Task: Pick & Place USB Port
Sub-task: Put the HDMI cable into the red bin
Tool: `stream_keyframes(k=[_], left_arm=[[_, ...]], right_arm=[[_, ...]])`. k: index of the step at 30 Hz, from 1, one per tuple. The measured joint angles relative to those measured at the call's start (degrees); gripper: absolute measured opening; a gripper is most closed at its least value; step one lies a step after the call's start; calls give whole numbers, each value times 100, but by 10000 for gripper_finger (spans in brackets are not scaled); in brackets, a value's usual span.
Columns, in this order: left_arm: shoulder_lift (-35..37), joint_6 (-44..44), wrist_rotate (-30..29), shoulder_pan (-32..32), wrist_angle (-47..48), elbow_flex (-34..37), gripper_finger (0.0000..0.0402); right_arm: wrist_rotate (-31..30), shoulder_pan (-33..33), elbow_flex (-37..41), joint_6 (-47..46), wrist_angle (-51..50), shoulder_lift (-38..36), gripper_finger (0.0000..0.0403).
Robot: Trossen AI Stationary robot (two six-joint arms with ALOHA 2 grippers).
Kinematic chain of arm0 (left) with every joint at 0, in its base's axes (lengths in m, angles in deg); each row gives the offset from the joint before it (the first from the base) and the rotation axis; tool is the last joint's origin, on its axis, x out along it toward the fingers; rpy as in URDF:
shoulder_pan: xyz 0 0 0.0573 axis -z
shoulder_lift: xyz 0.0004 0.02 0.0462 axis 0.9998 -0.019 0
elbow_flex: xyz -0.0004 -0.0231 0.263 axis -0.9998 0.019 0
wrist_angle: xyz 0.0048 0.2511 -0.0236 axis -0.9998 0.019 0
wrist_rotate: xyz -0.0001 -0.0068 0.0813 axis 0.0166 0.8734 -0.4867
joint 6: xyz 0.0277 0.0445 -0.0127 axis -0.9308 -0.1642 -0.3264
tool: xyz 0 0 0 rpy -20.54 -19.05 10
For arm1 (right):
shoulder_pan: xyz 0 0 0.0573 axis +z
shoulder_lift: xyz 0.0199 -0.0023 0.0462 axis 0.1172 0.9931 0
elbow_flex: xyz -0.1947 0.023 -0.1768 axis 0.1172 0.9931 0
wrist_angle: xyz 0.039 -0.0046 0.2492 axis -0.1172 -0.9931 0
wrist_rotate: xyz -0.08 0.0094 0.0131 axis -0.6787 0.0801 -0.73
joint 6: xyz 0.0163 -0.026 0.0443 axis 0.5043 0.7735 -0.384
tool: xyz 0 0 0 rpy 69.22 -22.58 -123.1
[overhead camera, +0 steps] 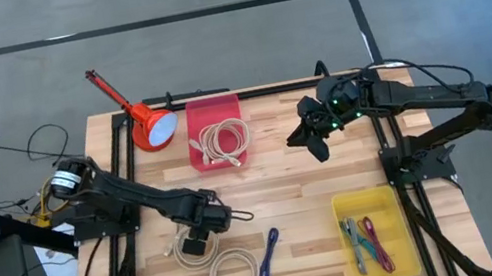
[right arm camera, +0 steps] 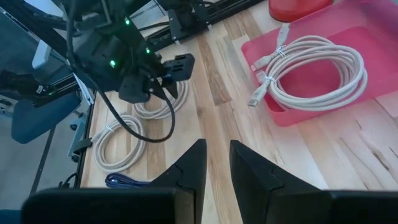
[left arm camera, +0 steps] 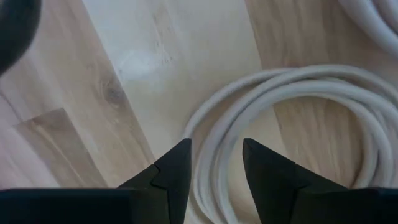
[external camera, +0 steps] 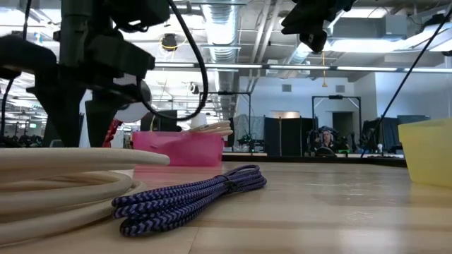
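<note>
The left gripper [overhead camera: 201, 239] is low over the wooden table [overhead camera: 284, 182], directly above a coiled white USB cable [overhead camera: 194, 247] near the table's front-left part; in the left wrist view its two dark fingers [left arm camera: 173, 171] stand slightly apart with a strand of that coiled white USB cable [left arm camera: 292, 112] running below the tips, not visibly pinched, so the claw reads as part open above the cable rather than clamped on it. This cable is a thick, smooth, off-white cord wound in several loose round loops lying flat on the wood. A second white coil [overhead camera: 232, 272] of the same look lies just beside it, nearer the front edge, and a blue-purple braided cable [overhead camera: 269, 254], folded into a long narrow bundle, rests to the right of that coil. At the back of the table a pink bin [overhead camera: 216, 133] holds another bundled white USB cable [overhead camera: 223, 142] with its connectors showing at one end; an orange-red lamp [overhead camera: 147, 125] sits just beside the bin's left side. The right gripper [overhead camera: 312, 136] hangs in the air over the table's middle-right area, well apart from every cable, its fingers [right arm camera: 189, 165] parted by a narrow gap and holding nothing. A yellow bin [overhead camera: 377, 234] at the front right contains several small coloured cables.
</note>
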Motion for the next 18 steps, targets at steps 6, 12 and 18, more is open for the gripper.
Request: stream_keyframes(k=[6,12,18], left_arm=[[-224,2,2,0,-313,2,136],[-478,24,12,0,-502,2,135],[-675,28,28,0,-529,-24,134]], right_arm=[[0,0,0,-4,0,0,63],[1,0,0,-14,0,0,63],[2,0,0,-14,0,0,63]])
